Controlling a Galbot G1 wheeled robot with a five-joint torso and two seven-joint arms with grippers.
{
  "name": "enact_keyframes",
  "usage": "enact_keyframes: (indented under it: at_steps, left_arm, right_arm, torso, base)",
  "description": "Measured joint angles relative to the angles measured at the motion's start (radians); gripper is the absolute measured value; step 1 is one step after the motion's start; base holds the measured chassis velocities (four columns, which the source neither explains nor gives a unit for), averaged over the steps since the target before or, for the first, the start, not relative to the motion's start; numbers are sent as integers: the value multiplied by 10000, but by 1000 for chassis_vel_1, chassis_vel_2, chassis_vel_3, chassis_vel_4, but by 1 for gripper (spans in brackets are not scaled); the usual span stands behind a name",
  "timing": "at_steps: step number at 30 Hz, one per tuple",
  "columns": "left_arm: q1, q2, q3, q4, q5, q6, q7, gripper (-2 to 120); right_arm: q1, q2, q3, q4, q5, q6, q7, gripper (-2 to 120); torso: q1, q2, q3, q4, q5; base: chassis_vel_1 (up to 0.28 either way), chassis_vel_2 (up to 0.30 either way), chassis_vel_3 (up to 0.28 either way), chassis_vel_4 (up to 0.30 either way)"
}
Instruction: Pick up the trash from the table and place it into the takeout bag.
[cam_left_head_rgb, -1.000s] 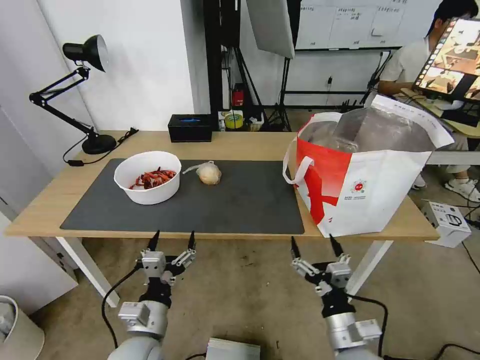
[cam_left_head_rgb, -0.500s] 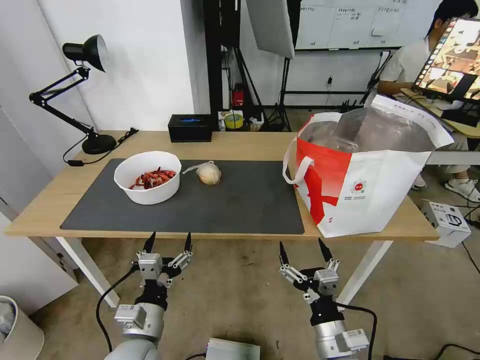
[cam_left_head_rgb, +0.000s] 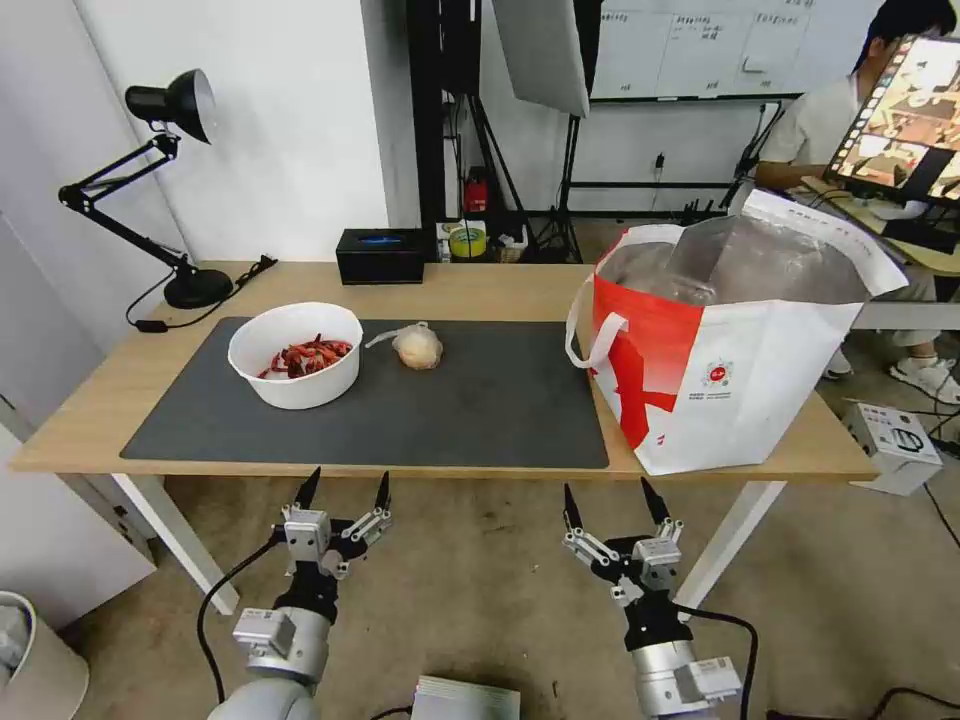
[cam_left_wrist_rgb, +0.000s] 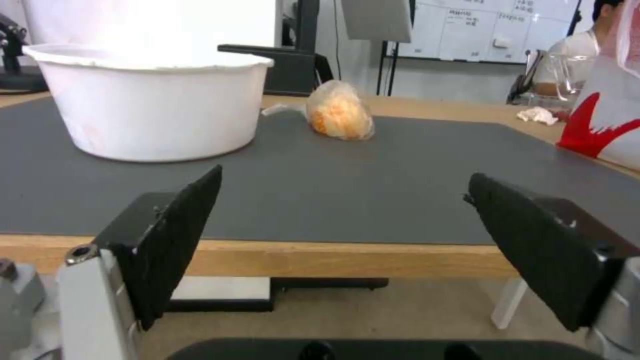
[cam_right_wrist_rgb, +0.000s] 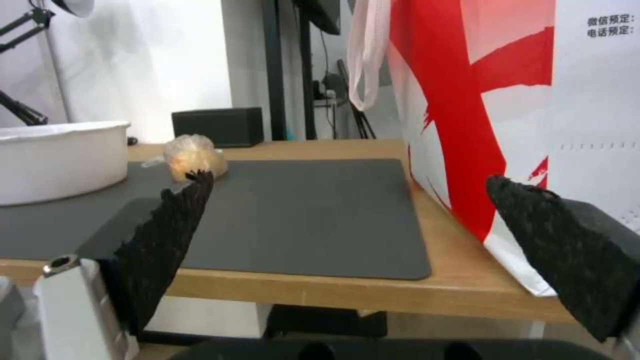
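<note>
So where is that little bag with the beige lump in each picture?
Head view: the little bag lies on the grey mat, just right of the white bowl.
Left wrist view: the bag lies far back on the mat, beside the bowl.
Right wrist view: the bag peeks over one finger of the gripper, next to the bowl.
Shared landmark: the white bowl.

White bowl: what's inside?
The white bowl holds red shells, piled toward the side nearer the bagged lump. The bowl's bottom under them is covered; the near wall hides the rest.
</note>
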Motion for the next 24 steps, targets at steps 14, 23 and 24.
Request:
enact_keyframes:
  at_steps: [14,23,24]
  left_arm:
    - [134,-302,-193,80,97,-99,127,100]
    - [227,-550,-563,260,156,-202,155,100]
    - [235,-576,-618,289,157,-229,160,100]
  right_arm:
    - [815,-858,-227,-89,1027,-606,-138,100]
    - [2615,-2099,-871,-573,2395,-1273,54,100]
    - [2893,-2212,-990,-693,2578,-1354,87,100]
  torso:
    - [0,0,0,0,1]
    - [0,0,1,1,1]
    - [1,0,1,2,1]
  base:
    - [0,0,0,0]
    - [0,0,0,0]
    - [0,0,0,0]
